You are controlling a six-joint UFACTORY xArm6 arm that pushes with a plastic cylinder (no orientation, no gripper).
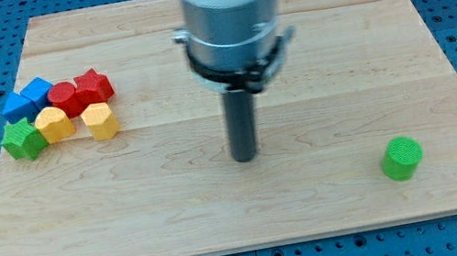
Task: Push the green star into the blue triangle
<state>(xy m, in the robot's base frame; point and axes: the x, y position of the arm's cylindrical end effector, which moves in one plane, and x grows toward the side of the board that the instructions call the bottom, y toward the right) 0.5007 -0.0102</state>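
The green star (pixel 22 140) lies at the view's left, at the lower left of a tight cluster of blocks. A blue block (pixel 17 106) touches it just above, and a second blue block (pixel 38 89) sits beside that one; I cannot tell which is the triangle. My tip (pixel 244 156) rests on the board near the middle, far to the right of the cluster and touching no block.
The cluster also holds a red cylinder (pixel 63 98), a red star (pixel 93 85), a yellow block (pixel 54 124) and a yellow block (pixel 100 121). A green cylinder (pixel 401 159) stands alone at the lower right. The wooden board (pixel 378 19) sits on a blue pegboard.
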